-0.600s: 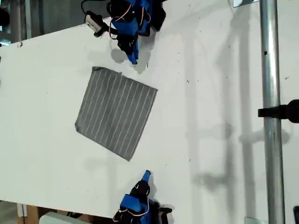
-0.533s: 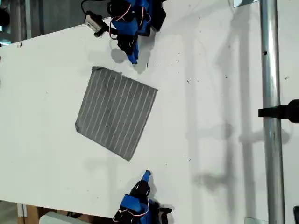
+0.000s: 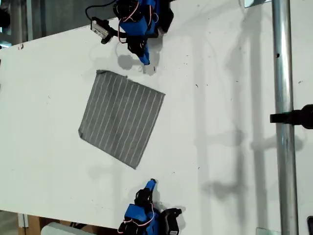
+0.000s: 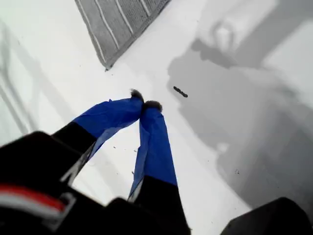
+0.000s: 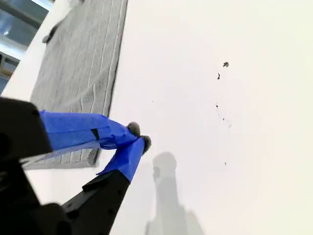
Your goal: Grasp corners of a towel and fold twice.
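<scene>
Towel (image 4: 124, 22) mostly beyond frame edge

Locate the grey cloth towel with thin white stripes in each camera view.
Exterior view: the grey striped towel lies flat, left of centre, between the two arms.
First wrist view: only one corner shows, just beyond my first gripper.
Second wrist view: a large part shows, one edge running alongside my second gripper.
Shared landmark: the white table under it.

The towel (image 3: 122, 118) is grey with fine white stripes, the surface (image 3: 220, 98) white, and my first gripper (image 4: 145, 105) and second gripper (image 5: 138, 137) blue.
</scene>
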Available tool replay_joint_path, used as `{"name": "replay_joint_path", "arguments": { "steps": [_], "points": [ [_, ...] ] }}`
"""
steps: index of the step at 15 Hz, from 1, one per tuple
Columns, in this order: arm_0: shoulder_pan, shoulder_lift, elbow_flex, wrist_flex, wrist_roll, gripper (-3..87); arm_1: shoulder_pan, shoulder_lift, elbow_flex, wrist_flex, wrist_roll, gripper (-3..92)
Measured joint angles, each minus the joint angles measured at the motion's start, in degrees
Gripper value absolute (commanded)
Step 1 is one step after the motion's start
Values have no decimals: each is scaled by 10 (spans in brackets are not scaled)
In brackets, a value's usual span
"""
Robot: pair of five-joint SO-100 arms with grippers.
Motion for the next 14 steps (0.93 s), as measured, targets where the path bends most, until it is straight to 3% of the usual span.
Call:
{"name": "replay_joint_path", "arguments": {
  "steps": [10, 14],
  "points": [
    [-23, 0, -16, 25, -40, -29, -24, -22, -68, 6, -11, -3],
    [-23, 0, -17, 26, -53, -29, -20, -296, -262, -14, -85, -3]
  ]
}}
